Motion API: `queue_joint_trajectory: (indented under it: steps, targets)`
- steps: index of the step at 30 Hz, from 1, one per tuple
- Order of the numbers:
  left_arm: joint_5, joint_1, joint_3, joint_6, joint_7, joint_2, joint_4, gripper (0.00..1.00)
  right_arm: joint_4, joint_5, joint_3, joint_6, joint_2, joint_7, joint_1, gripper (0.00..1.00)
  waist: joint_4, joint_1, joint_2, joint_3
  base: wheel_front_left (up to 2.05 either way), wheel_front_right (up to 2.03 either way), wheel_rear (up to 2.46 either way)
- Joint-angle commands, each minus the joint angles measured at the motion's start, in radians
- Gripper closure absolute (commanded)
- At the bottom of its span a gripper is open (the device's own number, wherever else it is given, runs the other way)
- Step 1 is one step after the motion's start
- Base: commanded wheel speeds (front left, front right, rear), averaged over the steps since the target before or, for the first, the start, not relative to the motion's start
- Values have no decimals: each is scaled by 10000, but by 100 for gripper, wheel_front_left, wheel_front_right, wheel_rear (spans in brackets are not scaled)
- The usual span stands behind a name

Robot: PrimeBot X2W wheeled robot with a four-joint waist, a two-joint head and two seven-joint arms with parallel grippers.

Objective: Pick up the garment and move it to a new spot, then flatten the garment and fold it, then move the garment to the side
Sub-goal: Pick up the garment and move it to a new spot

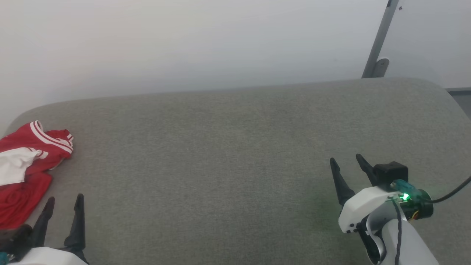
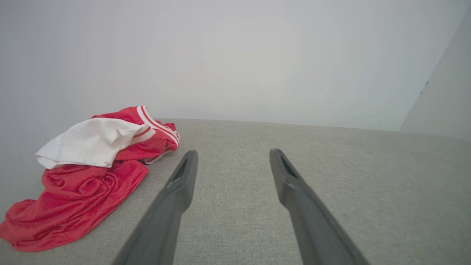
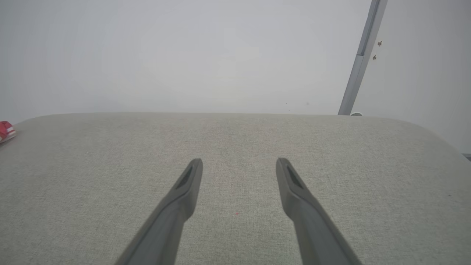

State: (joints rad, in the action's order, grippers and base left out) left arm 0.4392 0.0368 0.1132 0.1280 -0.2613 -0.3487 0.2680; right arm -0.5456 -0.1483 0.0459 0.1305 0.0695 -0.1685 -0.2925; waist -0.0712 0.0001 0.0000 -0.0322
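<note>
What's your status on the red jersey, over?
Both open, empty: left gripper beside garment, right gripper far right. That garment crumpled at left end of grey cushion, untouched. Plain fabric between left gripper and garment.

Your head camera looks down on the fabric surface (image 1: 220, 154); wrist cameras sit low facing the wall (image 2: 235, 55); all show the garment (image 1: 22, 195).

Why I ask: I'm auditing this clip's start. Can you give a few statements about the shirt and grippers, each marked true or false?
The garment lies bunched at the left end of the grey surface. True.
The left gripper is shut on the garment. False: it is open, empty, beside it.
The right gripper is open above bare surface. True.
The garment is folded flat. False: it is crumpled, white sleeve on top.
</note>
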Motion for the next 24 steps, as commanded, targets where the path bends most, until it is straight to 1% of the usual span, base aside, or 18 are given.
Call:
queue_joint_trajectory:
  steps: [1,8,12,14,20,24]
  targets:
    - [66,-36,-1,22,-26,-5,41,0,17,-8,33,5,-28,-85,-13,0,37,-1,0,-15,0,0,0]
    - [546,-246,252,-28,192,-48,405,0,-85,-115,534,5,24,41,-106,0,642,-1,0,-243,0,0,0]
    - [671,-220,340,-117,303,-103,488,0,-170,-233,960,5,23,87,-206,0,1112,-1,0,-415,0,0,0]
    - [804,-178,397,-179,421,-98,480,0,-243,-358,1310,5,16,133,-313,0,1487,-1,0,-535,0,0,0]
    - [832,-27,431,-351,645,-244,369,0,-449,-604,1926,5,-18,108,-469,0,2189,-1,0,-746,0,0,0]
    - [873,47,428,-377,752,-318,266,0,-601,-757,2163,5,-40,25,-483,0,2568,-1,0,-857,0,0,0]
